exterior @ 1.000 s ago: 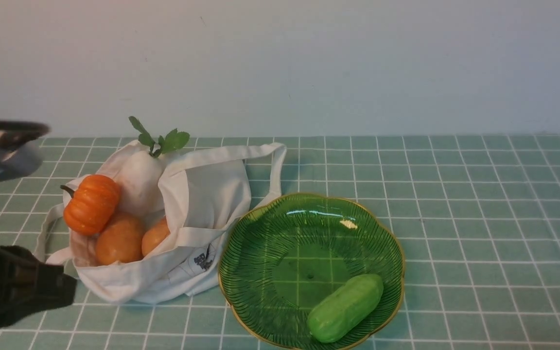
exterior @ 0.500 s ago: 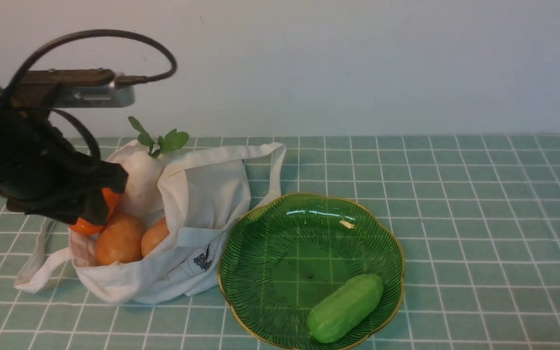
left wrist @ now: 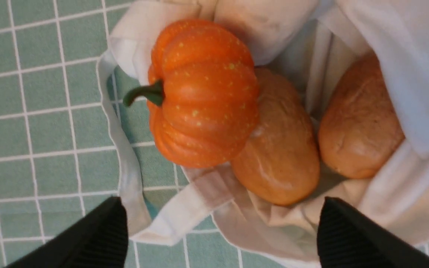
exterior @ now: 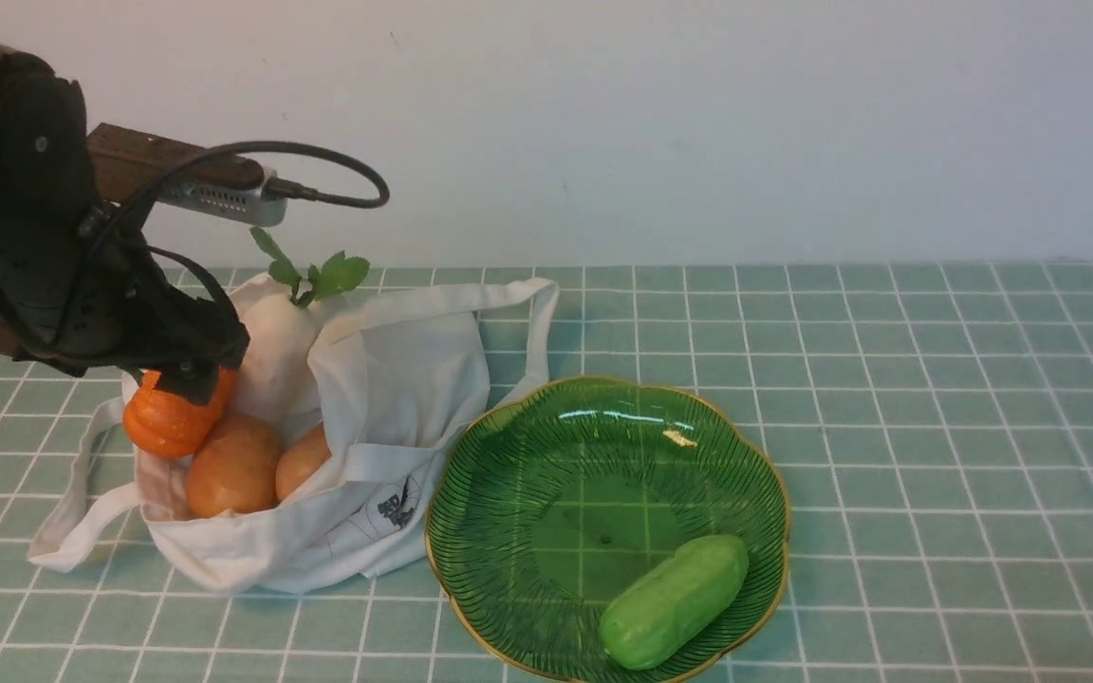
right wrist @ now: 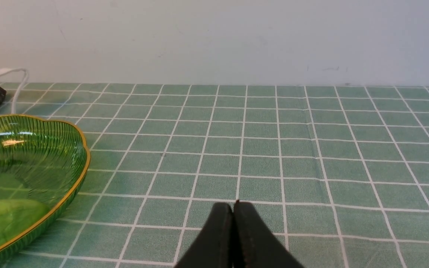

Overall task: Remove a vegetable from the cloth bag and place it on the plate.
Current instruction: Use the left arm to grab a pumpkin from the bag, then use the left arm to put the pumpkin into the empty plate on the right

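**Left fingers spread over the pumpkin, nothing gripped**

The left gripper [exterior: 191, 378] hangs just above the small bright-orange ribbed pumpkin [exterior: 165, 425]. It sits a little farther forward than half a second ago, so more of the orange skin shows beneath its fingertips. In the left wrist view its black fingers [left wrist: 104, 232] stand wide apart and touch nothing. The pumpkin [left wrist: 203, 93] lies ahead of them, at the mouth of the off-white cloth bag [exterior: 404, 379], resting against two smooth brownish-orange round vegetables [exterior: 235, 465]. The translucent green glass plate [exterior: 755, 446] with its gold rim sits well away from these fingers, and the green cucumber [exterior: 675, 599] on it has not moved. The right gripper [right wrist: 233, 223] is clenched on nothing, low over the green checked tablecloth [right wrist: 311, 149].
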`<state>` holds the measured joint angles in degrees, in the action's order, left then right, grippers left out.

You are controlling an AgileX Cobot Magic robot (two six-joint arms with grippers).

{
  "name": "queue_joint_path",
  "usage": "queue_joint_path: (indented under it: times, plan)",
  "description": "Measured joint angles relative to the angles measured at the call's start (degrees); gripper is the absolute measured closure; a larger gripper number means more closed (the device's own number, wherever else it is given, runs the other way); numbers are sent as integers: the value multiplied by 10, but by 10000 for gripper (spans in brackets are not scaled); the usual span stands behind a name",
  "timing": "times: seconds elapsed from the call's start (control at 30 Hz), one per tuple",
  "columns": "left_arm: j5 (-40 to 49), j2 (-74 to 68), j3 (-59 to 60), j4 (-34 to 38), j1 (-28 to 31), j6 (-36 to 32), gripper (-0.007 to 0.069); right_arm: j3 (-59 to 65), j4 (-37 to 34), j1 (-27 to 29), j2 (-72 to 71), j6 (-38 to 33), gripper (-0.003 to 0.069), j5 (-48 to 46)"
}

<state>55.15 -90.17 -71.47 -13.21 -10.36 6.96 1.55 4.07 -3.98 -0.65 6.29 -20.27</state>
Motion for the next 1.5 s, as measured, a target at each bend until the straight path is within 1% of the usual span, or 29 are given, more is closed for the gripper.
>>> queue_joint_path:
  times: [0.2,0.43,0.5,0.63,0.77,0.87,0.9,0.93,1.0,1.07,1.13,1.27,1.33,1.37,1.43,1.5]
  plan:
    - [-45,-41,0,-15,0,0,-1,0,0,0,0,0,675,0]
    - [-59,-90,0,-52,0,7,1,0,0,0,0,0,675,0]
    - [-61,-100,0,-63,0,12,13,0,0,0,0,0,675,0]
    - [-67,-122,0,-88,0,28,57,0,0,0,0,0,675,0]
    - [-73,-130,0,-93,0,36,171,0,0,0,0,0,675,0]
    - [-71,-130,-1,-94,0,37,171,0,0,0,0,0,675,0]
    - [-36,-125,-13,-88,0,37,171,0,0,0,0,0,675,0]
    - [-28,-124,-14,-87,0,36,171,0,0,0,0,0,675,0]
    - [23,-96,-40,-68,0,24,171,0,0,0,0,0,675,0]
    - [43,-77,-56,-58,0,14,171,0,0,0,0,0,675,0]
    - [71,-33,-89,-36,0,-1,171,0,0,0,0,0,675,0]
    - [91,46,-133,51,0,-33,171,0,0,0,0,0,675,0]
    - [100,76,-137,128,0,-64,171,0,0,0,0,0,675,0]
    - [103,80,-137,144,0,-70,171,0,0,0,0,0,675,0]
    - [122,90,-136,244,0,-114,171,0,0,0,0,0,675,0]
    - [130,87,-125,324,-4,-159,171,0,0,0,0,0,675,0]
